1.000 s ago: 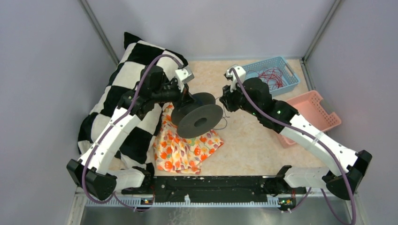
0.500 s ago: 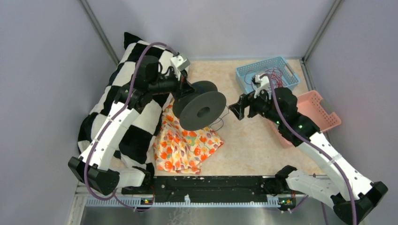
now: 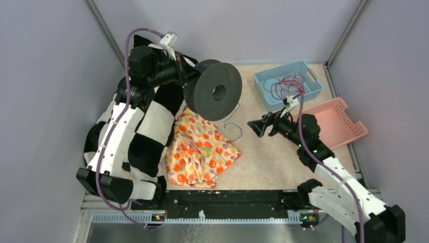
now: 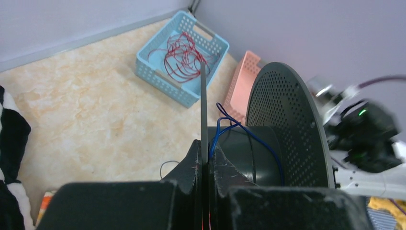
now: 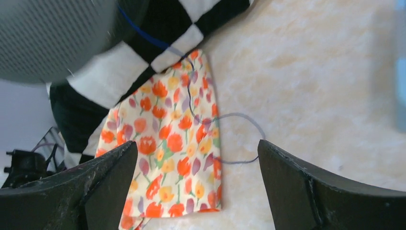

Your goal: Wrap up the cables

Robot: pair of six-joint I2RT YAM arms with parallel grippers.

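Top view looks steeply down from above and behind the arm bases, far enough back to take in the whole table (image 3: 273,157). Left wrist view sits right behind the left tool (image 4: 204,158), very close, facing out along the spool (image 4: 287,129) toward the blue basket (image 4: 179,57) at the far corner. Right wrist view looks down past the right tool (image 5: 196,153) at the cloth (image 5: 167,158), fairly near. Both wrist views catch the spool, and the top view holds all of it.
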